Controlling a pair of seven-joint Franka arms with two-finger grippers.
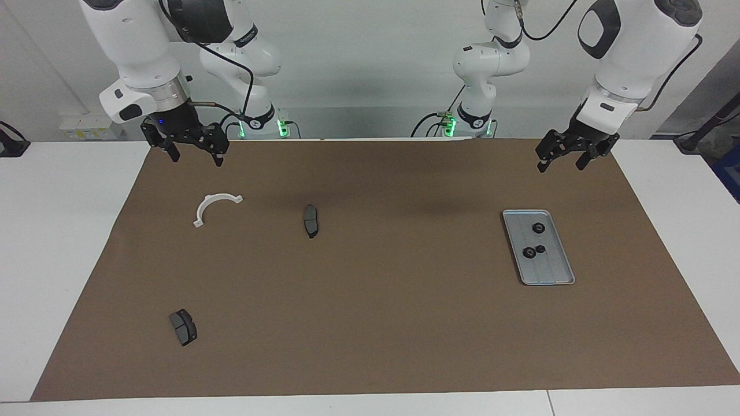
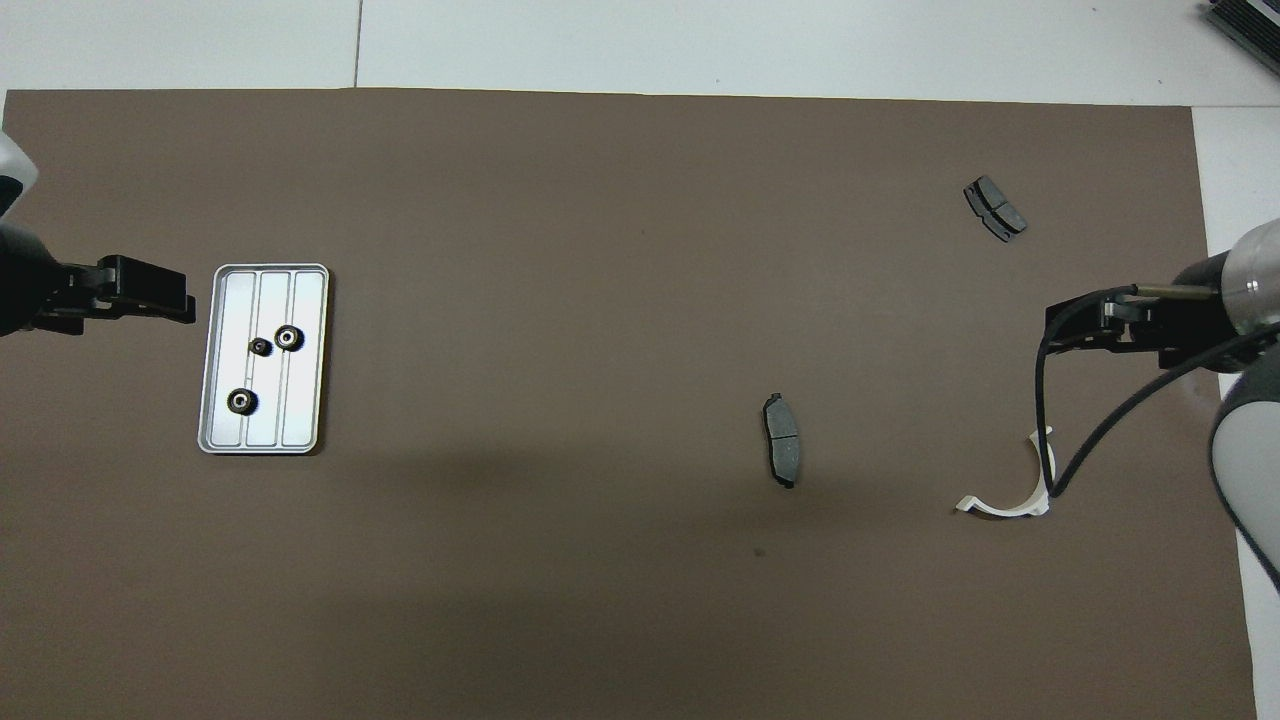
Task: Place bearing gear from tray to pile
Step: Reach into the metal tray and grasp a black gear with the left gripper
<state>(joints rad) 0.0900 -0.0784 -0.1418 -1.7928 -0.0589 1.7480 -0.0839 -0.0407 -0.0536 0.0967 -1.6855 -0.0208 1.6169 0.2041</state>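
Overhead view is showing the tray point(image 2: 305, 357) lying at the left of the frame, toward the left arm's end of the brown mat point(image 2: 600, 600). Three small black bearing gears point(image 2: 289, 338) are sitting in it: two close together near its middle and one nearer the robots. In the facing view the tray point(image 1: 554, 268) is lying at the right of the frame.

Nothing is lying between the tray and the pile. The pile is spreading across the right of the overhead frame: a dark brake pad point(image 2: 782, 440) right of centre, a white half-ring bracket point(image 2: 1015, 505) at the lower right, and a second brake pad point(image 2: 995, 208) at the upper right.

The left gripper point(image 1: 562, 157) is hanging in the air with its fingers apart, over the mat just beside the tray. The right gripper point(image 1: 193, 152) is waiting with fingers apart over the mat's edge near the bracket point(image 1: 211, 205).

No readable writing is showing anywhere.
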